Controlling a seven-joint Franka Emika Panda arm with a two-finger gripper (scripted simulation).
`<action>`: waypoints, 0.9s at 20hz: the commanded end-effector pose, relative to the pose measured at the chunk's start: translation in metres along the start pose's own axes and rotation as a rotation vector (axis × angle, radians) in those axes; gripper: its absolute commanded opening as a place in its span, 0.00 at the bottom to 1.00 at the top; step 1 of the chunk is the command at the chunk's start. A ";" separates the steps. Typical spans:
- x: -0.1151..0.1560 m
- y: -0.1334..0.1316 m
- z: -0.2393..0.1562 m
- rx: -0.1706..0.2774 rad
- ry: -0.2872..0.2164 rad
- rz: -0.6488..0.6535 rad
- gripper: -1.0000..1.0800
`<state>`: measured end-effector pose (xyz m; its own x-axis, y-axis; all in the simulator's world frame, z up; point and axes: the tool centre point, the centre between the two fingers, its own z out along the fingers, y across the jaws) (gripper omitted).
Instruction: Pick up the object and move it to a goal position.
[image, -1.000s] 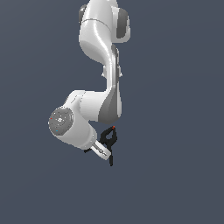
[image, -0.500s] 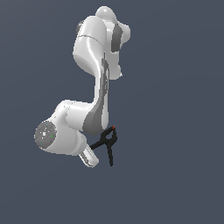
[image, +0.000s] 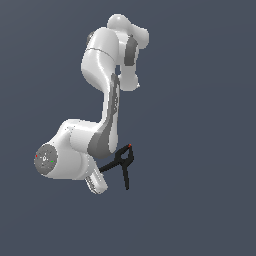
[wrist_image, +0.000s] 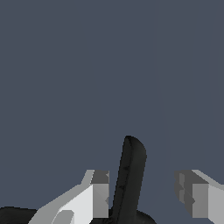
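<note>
The small black spring clamp (image: 122, 164) with its red tip has come further into view from behind the white arm (image: 102, 100) over the last second. The gripper (wrist_image: 142, 192) jaws stand apart, a handle between them but touching neither, so it is not gripped; table edges aren't visible.

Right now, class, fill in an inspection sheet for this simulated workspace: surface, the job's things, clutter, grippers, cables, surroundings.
Surface: nothing seen; plain dark blue-grey backdrop only.
Job's things: black spring clamp, red tip uppermost in the exterior view, handles splayed; one handle stands between the fingers in the wrist view.
Clutter: nothing seen.
Grippers: gripper open; one finger beside the handle, the other finger well apart from it.
Cables: nothing seen.
Surroundings: white Panda arm; no goal marker seen.
</note>
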<state>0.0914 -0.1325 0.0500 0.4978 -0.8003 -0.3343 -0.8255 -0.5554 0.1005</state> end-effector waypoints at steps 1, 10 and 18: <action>0.001 0.000 0.001 0.000 -0.002 0.008 0.62; 0.001 0.001 0.013 -0.001 -0.002 0.006 0.62; 0.000 0.001 0.026 -0.001 -0.002 0.008 0.00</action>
<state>0.0838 -0.1276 0.0259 0.4907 -0.8039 -0.3362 -0.8288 -0.5496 0.1045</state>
